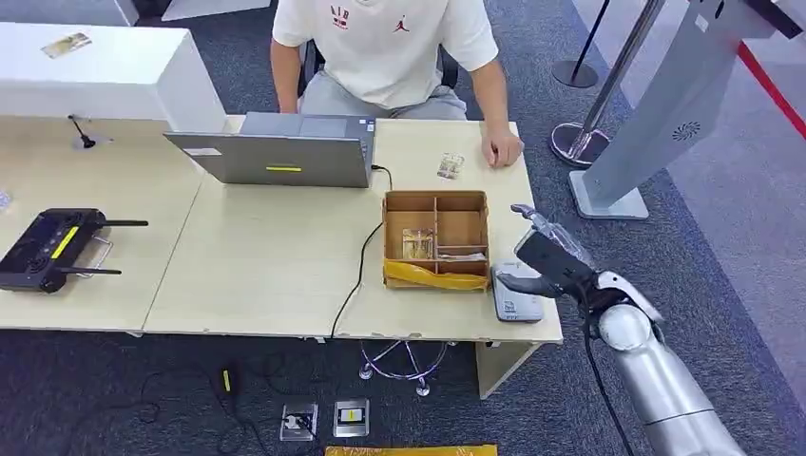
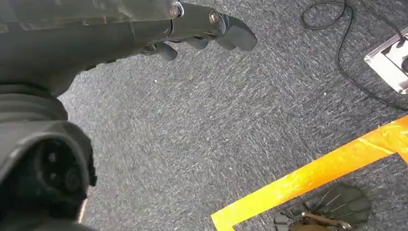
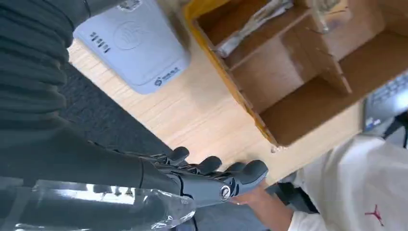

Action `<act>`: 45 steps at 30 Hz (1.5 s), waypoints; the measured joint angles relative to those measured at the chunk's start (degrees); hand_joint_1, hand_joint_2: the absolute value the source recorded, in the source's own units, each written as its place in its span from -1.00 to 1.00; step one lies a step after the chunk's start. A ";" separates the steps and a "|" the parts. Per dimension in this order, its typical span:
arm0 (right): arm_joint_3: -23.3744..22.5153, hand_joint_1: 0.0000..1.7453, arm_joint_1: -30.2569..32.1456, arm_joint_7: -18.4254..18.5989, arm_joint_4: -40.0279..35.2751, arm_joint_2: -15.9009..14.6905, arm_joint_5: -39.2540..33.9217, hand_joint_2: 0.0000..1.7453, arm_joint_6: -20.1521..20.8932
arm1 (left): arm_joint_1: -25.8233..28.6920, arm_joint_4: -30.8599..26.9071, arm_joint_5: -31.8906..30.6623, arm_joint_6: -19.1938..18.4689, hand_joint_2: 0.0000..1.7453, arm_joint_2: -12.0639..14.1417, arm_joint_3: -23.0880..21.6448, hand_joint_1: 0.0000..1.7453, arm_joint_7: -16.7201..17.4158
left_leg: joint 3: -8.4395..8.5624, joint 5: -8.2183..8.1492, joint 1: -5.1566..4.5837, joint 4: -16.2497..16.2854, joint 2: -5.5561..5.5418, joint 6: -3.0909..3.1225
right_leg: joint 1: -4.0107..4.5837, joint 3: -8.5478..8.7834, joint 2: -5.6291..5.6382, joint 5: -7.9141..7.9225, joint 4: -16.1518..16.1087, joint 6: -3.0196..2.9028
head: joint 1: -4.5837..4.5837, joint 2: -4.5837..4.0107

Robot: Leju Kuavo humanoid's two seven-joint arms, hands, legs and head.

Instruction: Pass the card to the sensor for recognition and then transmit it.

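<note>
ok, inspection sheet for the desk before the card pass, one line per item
Surface: pale wood desk.
Job's things: grey sensor at the near right corner; cards in the box; one card by the person's hand.
Clutter: laptop, black controller.
Hands: right hand empty over the sensor; left hand empty over carpet.
Cables: black cable from laptop over the front edge.
Surroundings: seated person, stanchion, grey kiosk.

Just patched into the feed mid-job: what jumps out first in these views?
The right hand hovers open at the table's near right corner, above the grey card reader, holding nothing. Beside it stands a wooden divided box with a yellow-taped front. Across the table sits a person behind a laptop, one hand resting near a card.
</note>
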 joint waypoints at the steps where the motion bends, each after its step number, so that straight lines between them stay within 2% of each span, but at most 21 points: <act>1: 0.29 -1.00 0.06 0.24 -0.18 -0.11 1.40 1.00 0.04 | -0.01 0.00 0.00 0.00 -1.00 0.02 0.00 -1.00 0.26 | 0.01 0.00 0.00 0.00 0.00 0.00 | 0.00 0.00 0.01 0.00 0.01 0.00 | 0.02 0.00; 7: 2.69 -1.00 0.35 2.73 -1.90 -0.53 16.47 1.00 -1.90 | -0.12 0.00 -0.37 0.18 -1.00 0.02 0.00 -1.00 1.40 | 0.00 0.00 0.00 0.00 0.00 0.00 | 0.00 0.00 0.01 0.00 0.01 0.00 | 0.00 0.00; 11: 5.46 -1.00 0.36 4.35 -2.86 -0.40 28.37 1.00 -6.88 | -0.22 0.00 -0.68 0.81 -1.00 -0.04 0.00 -1.00 1.53 | -0.02 0.00 0.01 -0.01 0.00 0.00 | 0.01 0.01 -0.01 0.00 0.01 0.00 | 0.02 0.00; 14: 7.15 -1.00 0.36 5.27 -2.93 0.50 33.88 1.00 -9.18 | -0.37 0.00 -1.24 1.29 -1.00 -0.13 0.00 -1.00 1.53 | -0.02 0.00 0.02 -0.01 0.00 0.00 | 0.02 0.00 0.00 0.00 0.02 0.00 | 0.02 0.00; 24: 10.32 -1.00 0.44 5.92 -2.71 3.13 36.40 1.00 -11.52 | -0.46 0.00 -2.12 1.20 -1.00 -0.13 0.00 -1.00 1.51 | -0.02 0.00 0.02 -0.01 0.00 0.00 | 0.02 0.00 0.00 0.00 0.02 0.00 | 0.02 0.00; 41: 10.56 -1.00 0.41 4.42 -2.16 5.42 36.62 1.00 -12.39 | -0.52 0.00 -3.19 0.88 -1.00 -0.13 0.00 -1.00 1.51 | -0.02 0.00 0.03 -0.01 -0.01 0.00 | 0.03 -0.01 -0.01 0.00 0.02 -0.01 | 0.02 0.00; 43: 10.56 -1.00 -0.16 3.11 -1.31 7.23 36.97 1.00 -14.49 | -0.81 0.00 -3.78 0.61 -1.00 -0.13 0.00 -1.00 1.51 | -0.02 0.00 0.04 -0.01 -0.01 -0.01 | 0.04 0.00 -0.01 0.00 0.02 -0.01 | 0.02 0.00; 45: 10.56 -1.00 -0.43 2.45 -0.77 7.60 36.62 1.00 -15.51 | -0.82 0.00 -4.04 0.61 -1.00 -0.15 0.00 -1.00 1.53 | -0.02 0.00 0.04 -0.01 -0.01 -0.01 | 0.04 0.00 -0.01 0.00 0.02 -0.01 | 0.02 0.00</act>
